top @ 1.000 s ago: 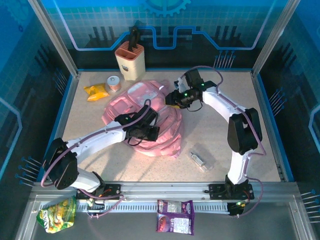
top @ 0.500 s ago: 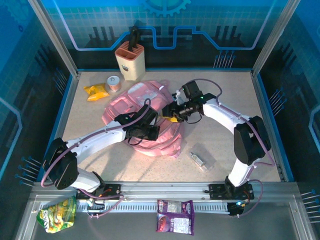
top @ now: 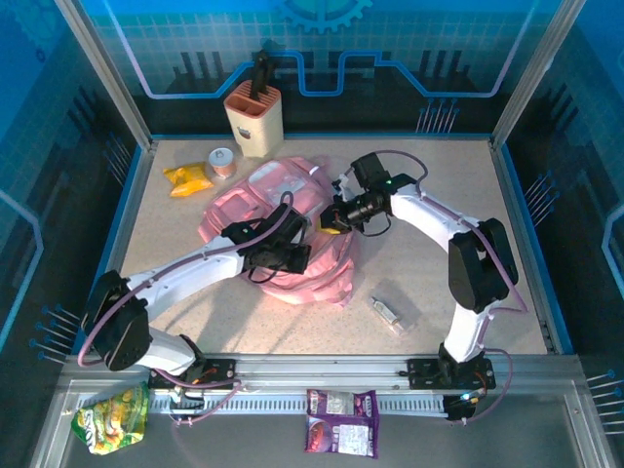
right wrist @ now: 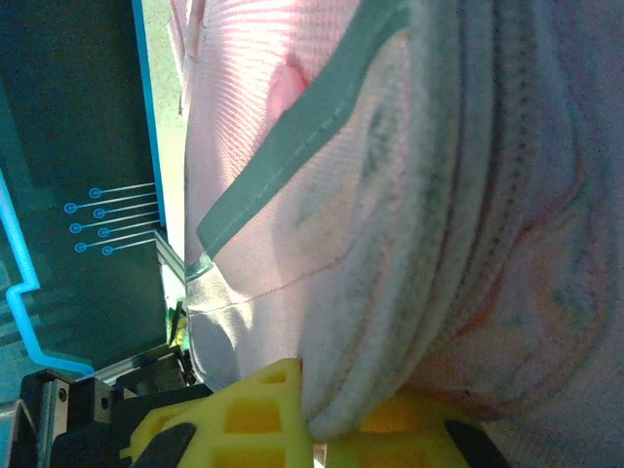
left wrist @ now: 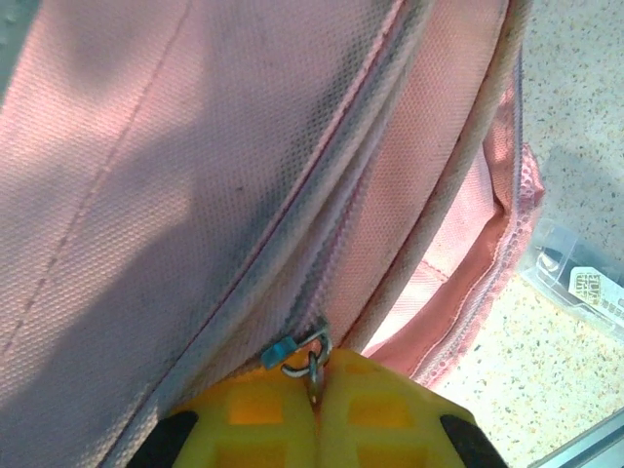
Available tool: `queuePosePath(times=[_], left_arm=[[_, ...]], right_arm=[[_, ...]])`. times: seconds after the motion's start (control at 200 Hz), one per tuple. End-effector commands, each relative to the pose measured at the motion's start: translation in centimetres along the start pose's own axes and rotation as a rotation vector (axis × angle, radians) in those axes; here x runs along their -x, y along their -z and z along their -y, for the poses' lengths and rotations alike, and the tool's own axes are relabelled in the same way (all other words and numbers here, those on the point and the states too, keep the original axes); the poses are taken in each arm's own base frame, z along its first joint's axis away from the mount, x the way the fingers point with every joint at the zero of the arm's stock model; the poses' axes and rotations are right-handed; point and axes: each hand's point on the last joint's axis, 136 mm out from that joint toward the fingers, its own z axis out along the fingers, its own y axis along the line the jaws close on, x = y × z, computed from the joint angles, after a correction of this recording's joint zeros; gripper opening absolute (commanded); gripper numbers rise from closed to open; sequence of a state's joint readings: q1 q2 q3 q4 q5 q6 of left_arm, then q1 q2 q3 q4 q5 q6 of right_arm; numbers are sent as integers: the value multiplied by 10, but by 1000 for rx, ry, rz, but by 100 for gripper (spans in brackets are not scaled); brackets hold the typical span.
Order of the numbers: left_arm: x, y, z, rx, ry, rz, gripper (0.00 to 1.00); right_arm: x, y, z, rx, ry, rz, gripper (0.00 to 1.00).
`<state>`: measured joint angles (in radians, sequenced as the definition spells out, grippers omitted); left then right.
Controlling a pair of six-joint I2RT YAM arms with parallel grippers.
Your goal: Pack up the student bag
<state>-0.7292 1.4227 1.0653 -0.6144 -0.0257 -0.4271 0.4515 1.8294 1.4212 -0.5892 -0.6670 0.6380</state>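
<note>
1. While the bag (top: 278, 200) lay slumped mid-table, pink with grey-white trim (right wrist: 439, 195), my right claw (top: 331, 221) moved in and snapped closed on a fold of that trim.
2. My left claw (left wrist: 314, 390) gripped the zip pull (left wrist: 300, 349), pinched tight.
3. So, I judged, the zip could now be drawn open.

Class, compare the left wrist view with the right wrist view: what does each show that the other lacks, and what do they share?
Left wrist: the left fingers pinching a metal zip pull, plus a clear packet on the speckled table. Right wrist: the right fingers clamping a pale fabric fold, plus the blue enclosure wall. Both: the pink backpack and shut yellow fingers.
</note>
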Motion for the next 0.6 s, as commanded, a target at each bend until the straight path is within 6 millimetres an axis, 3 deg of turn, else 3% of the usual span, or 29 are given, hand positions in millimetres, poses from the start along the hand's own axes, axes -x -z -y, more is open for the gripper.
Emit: queuePosePath(times=[0.0, 0.16, 0.27, 0.45, 0.595], left_arm=[[-39, 17, -23, 66, -19, -98, 0], [-60, 21, -44, 134, 12, -136, 0], [-63, 25, -56, 146, 48, -121, 0], [-60, 24, -72, 108, 119, -52, 0], [-38, 18, -87, 108, 131, 4, 0]], right_arm=[[39, 22, 11, -42, 71, 102, 0], [53, 34, 16, -71, 84, 134, 0], [59, 40, 21, -92, 88, 148, 0], [62, 42, 35, -158, 96, 140, 0], [59, 36, 29, -140, 126, 111, 0]])
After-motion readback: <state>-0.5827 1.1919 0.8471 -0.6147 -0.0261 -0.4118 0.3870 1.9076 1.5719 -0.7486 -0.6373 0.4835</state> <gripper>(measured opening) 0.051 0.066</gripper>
